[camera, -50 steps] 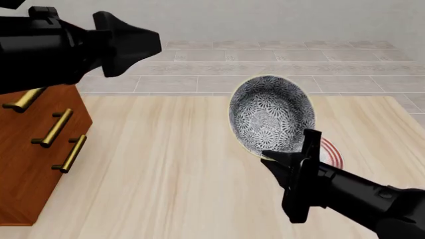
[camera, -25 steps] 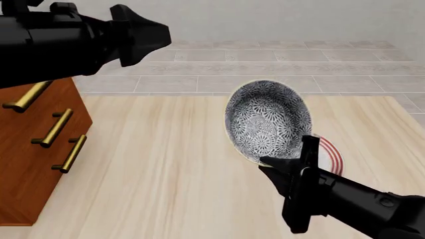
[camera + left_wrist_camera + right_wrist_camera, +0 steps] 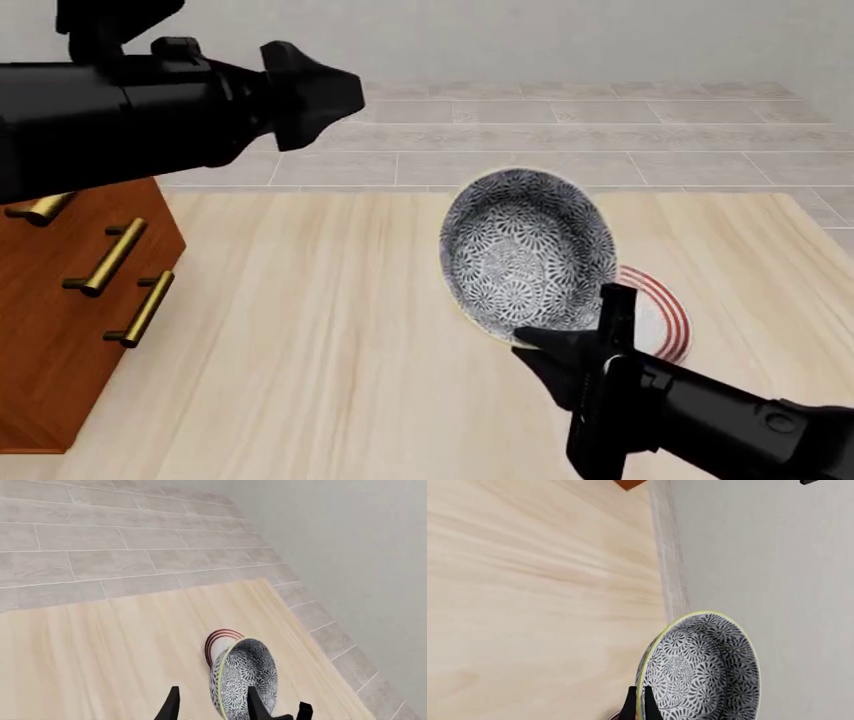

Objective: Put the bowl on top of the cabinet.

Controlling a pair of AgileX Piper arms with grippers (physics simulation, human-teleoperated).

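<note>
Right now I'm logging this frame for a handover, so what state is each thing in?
bowl: lifted, tilted on edge, rim pinched by the right end effector.
right end effector: shut on the bowl's rim.
left end effector: raised near the cabinet, holding nothing; open or shut unclear.
cabinet: drawers shut.
plate: flat on the table, partly behind the bowl.

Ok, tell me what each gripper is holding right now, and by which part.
The right gripper holds the bowl by its near rim, one finger inside and one outside, with the bowl tipped up on edge. The left gripper holds nothing.
</note>
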